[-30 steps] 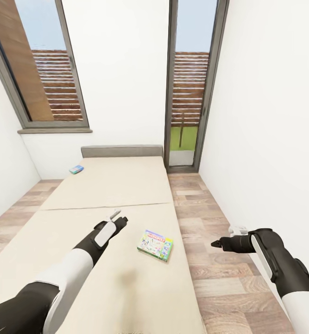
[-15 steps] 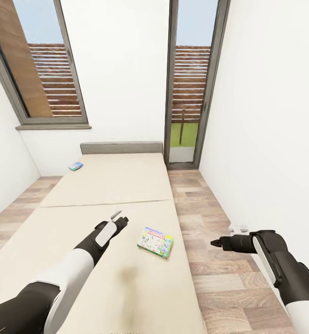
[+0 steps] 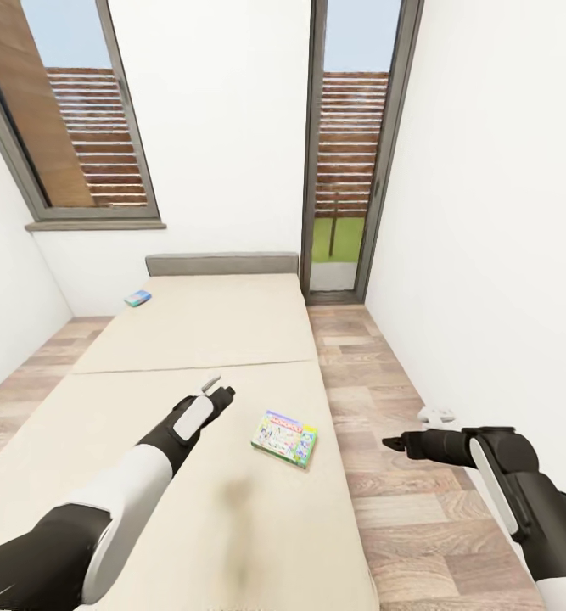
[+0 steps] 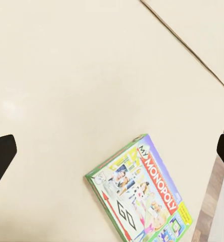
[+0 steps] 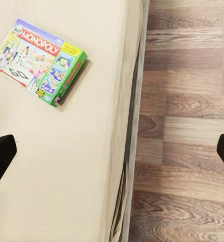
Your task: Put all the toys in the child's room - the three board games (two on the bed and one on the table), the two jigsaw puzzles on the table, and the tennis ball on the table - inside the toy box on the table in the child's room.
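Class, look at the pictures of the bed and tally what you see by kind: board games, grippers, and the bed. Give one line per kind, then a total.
Board games: 2, the Monopoly box and a small blue box near the headboard
Grippers: 2, left gripper and right gripper
Bed: 1
Total: 5

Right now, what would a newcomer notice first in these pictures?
First, the bright Monopoly box lying flat on the beige bed near its right edge, between the open left pincer and the open right pincer. Next, a small blue box lies beside the grey headboard.

Two board games (image 3: 284,438), perhaps (image 3: 137,298); one bed (image 3: 198,339).
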